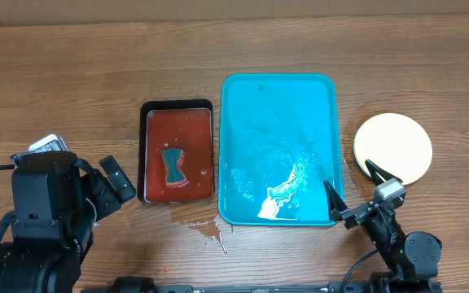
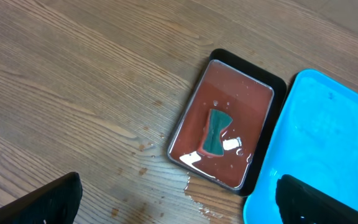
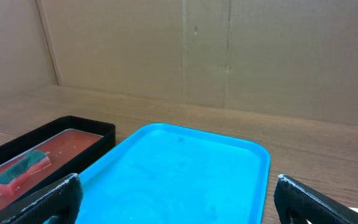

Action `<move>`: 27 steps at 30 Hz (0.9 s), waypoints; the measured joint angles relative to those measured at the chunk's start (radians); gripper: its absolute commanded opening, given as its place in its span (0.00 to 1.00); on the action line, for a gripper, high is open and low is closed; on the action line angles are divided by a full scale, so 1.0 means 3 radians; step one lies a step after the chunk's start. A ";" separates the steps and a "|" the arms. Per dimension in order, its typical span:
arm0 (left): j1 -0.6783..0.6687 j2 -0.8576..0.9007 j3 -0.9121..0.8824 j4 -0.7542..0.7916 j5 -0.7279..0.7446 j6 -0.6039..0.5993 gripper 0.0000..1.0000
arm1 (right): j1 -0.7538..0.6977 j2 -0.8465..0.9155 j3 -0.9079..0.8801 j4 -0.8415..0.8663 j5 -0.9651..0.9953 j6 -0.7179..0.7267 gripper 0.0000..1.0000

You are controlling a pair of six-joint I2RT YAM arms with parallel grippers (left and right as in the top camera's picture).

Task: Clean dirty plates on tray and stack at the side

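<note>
Two claws gape wide and empty: left claw (image 2: 179, 202), right claw (image 1: 347, 173).
Plates (image 1: 392, 149) sit stacked beside the right claw, and the tray (image 1: 243, 106) ahead holds only water; cleaning looks done.

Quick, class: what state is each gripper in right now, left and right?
Left gripper: open, holding nothing.
Right gripper: open, holding nothing.

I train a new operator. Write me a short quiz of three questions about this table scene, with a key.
1. True or false: the plates are on the turquoise tray.
2. The right pincer is: A) open and empty B) shut on a plate C) shut on the tray.
3. Fill in: the teal sponge lies in the ____ tray.
Key: 1 false, they sit on the table beside it; 2 A; 3 black.
</note>
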 measured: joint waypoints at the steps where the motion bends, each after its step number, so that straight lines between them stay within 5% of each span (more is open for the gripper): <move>1: 0.0000 0.0000 0.0000 0.0000 0.0000 0.0000 1.00 | -0.0001 0.0000 0.0000 0.0000 0.0000 0.0000 1.00; 8: 0.0000 -0.0018 -0.0001 0.0045 -0.0003 0.0000 1.00 | -0.0001 0.0000 0.0000 0.0000 0.0004 0.0000 1.00; 13: 0.0045 -0.0312 -0.0259 0.0843 0.0005 0.0013 1.00 | 0.0000 0.0000 0.0000 0.0005 0.0004 0.0001 1.00; 21: 0.0242 -0.1319 -0.1793 0.2536 0.0649 0.0575 1.00 | 0.0000 0.0000 0.0000 0.0004 0.0005 -0.0001 1.00; 27: 0.0242 -0.2021 -0.2842 0.3166 0.1066 0.0841 1.00 | -0.0001 0.0000 0.0000 0.0003 0.0004 0.0001 1.00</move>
